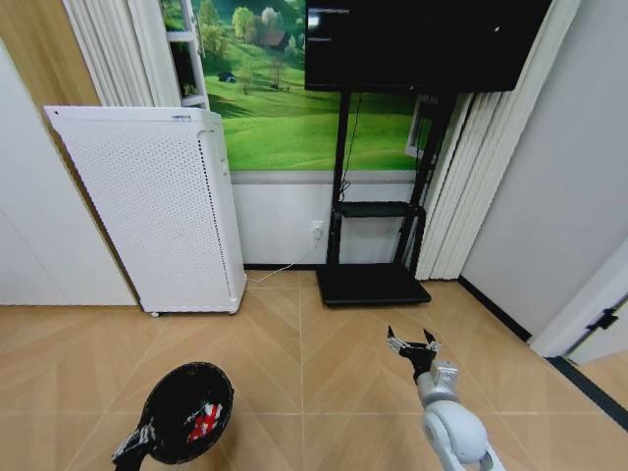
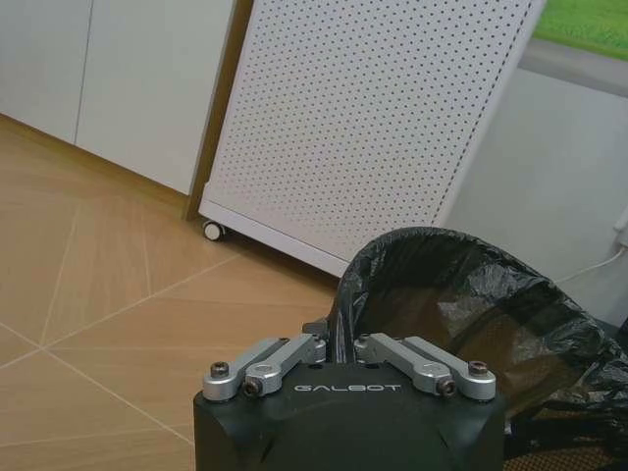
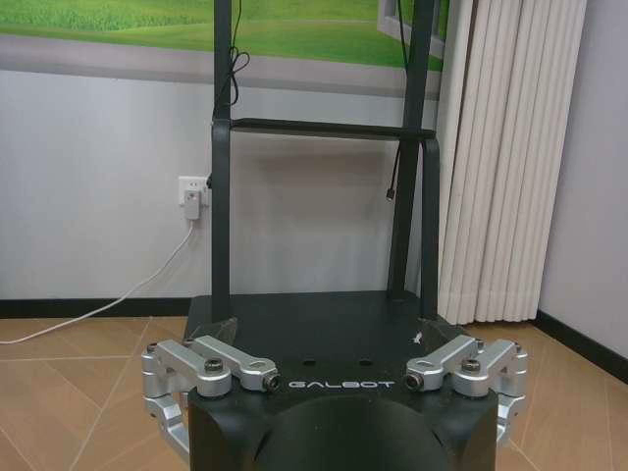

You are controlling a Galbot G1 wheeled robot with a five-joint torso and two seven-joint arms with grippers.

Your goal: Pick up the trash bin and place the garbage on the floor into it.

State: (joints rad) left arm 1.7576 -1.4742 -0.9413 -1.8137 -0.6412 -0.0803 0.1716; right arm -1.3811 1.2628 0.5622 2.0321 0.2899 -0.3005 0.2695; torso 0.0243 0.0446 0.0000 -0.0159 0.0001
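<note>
The trash bin (image 1: 169, 394), small, black and lined with a black bag, hangs low at my left, tilted with its mouth toward the head camera. My left gripper (image 1: 145, 439) is shut on its near rim. In the left wrist view the left gripper (image 2: 337, 340) pinches the bag-covered rim of the trash bin (image 2: 461, 294). A red-and-white wad of garbage (image 1: 204, 420) lies inside the bin. My right gripper (image 1: 412, 341) is held out over bare floor to the right, open. The right wrist view shows the right gripper (image 3: 327, 332) spread wide with nothing between its fingers.
A tall white air purifier (image 1: 157, 206) stands against the wall at the left, well behind the bin. A black TV stand (image 1: 373, 283) is straight ahead, with a white cable (image 1: 280, 272) trailing on the floor. Curtains and a door edge (image 1: 589, 314) close off the right side.
</note>
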